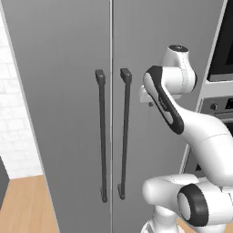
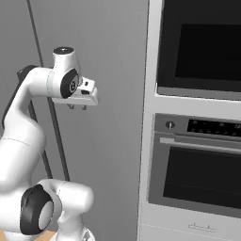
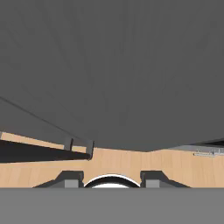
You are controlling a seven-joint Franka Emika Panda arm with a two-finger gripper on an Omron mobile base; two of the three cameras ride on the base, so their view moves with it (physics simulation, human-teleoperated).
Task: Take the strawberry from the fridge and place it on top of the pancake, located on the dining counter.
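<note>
Fridge (image 1: 68, 113): doors closed. Gripper (image 2: 77, 107) empty, jaws partly apart, pointing down beside right handle (image 1: 124, 132). Risk: missing handle.

Fridge (image 1: 68, 113): plain flat grey on both doors, no pattern. Two bar handles (image 1: 102, 136): dark charcoal. Arm (image 1: 200, 136): white with black joint sections. Wall oven (image 2: 197, 122): black glass panels in pale grey-white framing. Floor (image 1: 25, 205): light wood-plank pattern. Wall (image 1: 13, 113) at far left: white brick pattern. End effector (image 3: 111, 178): dark grey fingertips.
</note>
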